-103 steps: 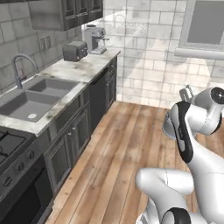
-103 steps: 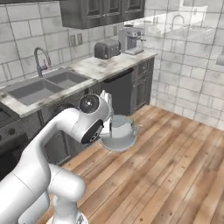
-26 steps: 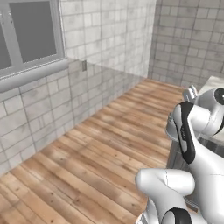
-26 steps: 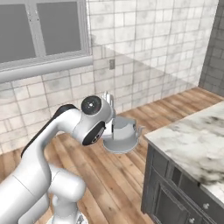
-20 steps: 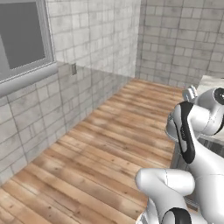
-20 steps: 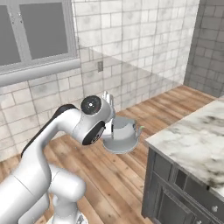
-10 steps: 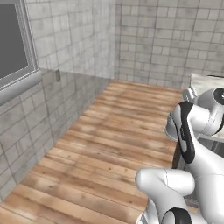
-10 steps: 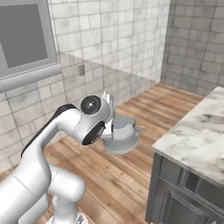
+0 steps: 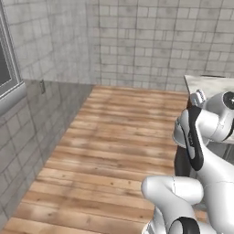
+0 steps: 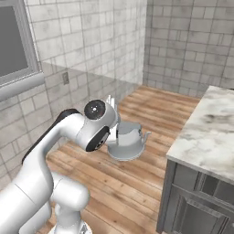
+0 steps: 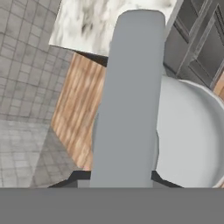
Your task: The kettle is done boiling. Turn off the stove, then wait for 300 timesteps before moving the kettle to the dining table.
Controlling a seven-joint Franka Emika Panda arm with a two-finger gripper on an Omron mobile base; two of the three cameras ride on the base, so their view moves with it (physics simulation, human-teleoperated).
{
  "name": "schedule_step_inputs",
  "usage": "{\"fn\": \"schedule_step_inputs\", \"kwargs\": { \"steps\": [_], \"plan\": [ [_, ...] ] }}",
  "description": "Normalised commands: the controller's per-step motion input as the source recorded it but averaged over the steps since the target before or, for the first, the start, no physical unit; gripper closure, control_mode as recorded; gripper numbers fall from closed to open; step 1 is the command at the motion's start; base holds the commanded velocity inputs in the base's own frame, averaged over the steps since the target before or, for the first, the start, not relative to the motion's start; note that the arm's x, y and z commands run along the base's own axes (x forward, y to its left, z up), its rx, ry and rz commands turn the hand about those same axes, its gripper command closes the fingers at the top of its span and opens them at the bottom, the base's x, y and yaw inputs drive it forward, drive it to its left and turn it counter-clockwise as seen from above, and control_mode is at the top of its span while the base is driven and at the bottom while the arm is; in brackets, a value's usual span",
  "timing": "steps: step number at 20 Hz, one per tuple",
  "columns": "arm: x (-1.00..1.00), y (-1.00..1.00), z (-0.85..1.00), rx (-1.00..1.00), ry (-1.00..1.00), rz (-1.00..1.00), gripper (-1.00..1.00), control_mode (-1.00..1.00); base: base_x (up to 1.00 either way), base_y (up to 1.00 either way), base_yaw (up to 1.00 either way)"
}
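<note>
Right base view: kettle [image 10: 127, 140] hangs mid-air over wood floor [image 10: 151, 114], near marble table [image 10: 213, 132] edge. Hand view: gripper [image 11: 114, 176] clamped on kettle's flat handle [image 11: 129, 96], fingers closed tight vs it.

**Kettle handle close before the camera**

The kettle [image 11: 188, 140] hangs with its flat grey handle [image 11: 129, 100] running up the middle, its silver dome bulging to the right. Beyond lie the wooden floor [image 11: 81, 109], a grey tiled wall [image 11: 22, 65], and the marble desk [image 11: 96, 24] edge above dark cabinet fronts [image 11: 197, 39].
</note>
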Motion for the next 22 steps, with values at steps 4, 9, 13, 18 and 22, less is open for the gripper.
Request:
{"fn": "schedule_step_inputs", "kwargs": {
  "steps": [4, 9, 13, 18, 22],
  "plan": [
    [0.0, 0.0, 0.0, 0.0, 0.0, 0.0, 1.0, 1.0, 0.39, 0.49, -0.36],
    [0.0, 0.0, 0.0, 0.0, 0.0, 0.0, 1.0, 1.0, 0.38, 0.5, -0.36],
    [0.0, 0.0, 0.0, 0.0, 0.0, 0.0, 1.0, 1.0, 0.38, 0.49, -0.35],
    [0.0, 0.0, 0.0, 0.0, 0.0, 0.0, 1.0, 1.0, 0.38, 0.47, -0.35],
    [0.0, 0.0, 0.0, 0.0, 0.0, 0.0, 1.0, 1.0, 0.39, 0.46, -0.36]
  ]
}}
